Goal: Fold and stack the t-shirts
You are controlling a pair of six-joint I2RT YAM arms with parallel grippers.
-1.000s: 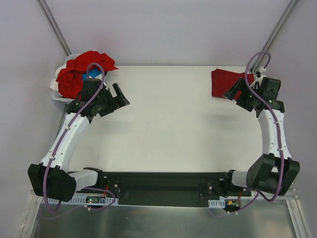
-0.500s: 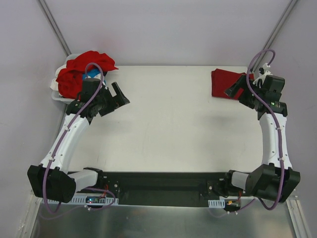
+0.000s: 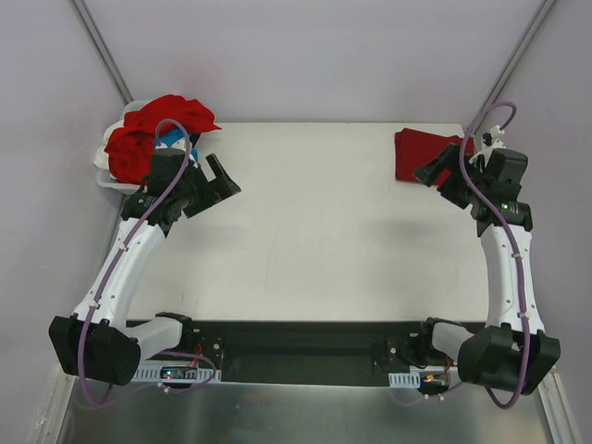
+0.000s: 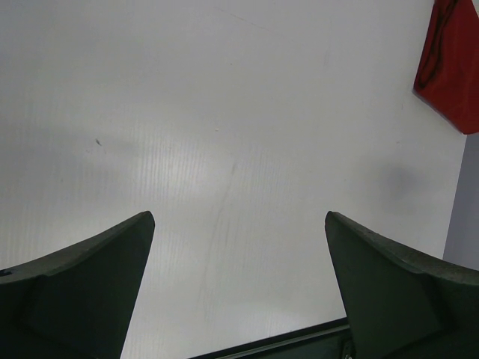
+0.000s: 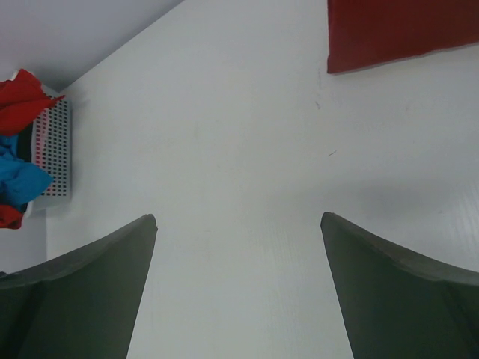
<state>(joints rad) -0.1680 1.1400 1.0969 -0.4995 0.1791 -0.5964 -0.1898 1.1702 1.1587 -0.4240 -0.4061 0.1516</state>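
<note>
With your left hand (image 3: 220,178) and right hand (image 3: 435,174) both spread and empty, steer the left over the basket (image 5: 54,153) — pinch one red t-shirt (image 3: 134,148) only, lift clear.

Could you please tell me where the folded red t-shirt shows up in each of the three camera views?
Top external: folded red t-shirt at the far right corner of the table.
Left wrist: upper right edge, cut off.
Right wrist: top right corner, cut off.
Shared landmark: the white table surface it lies on.
</note>
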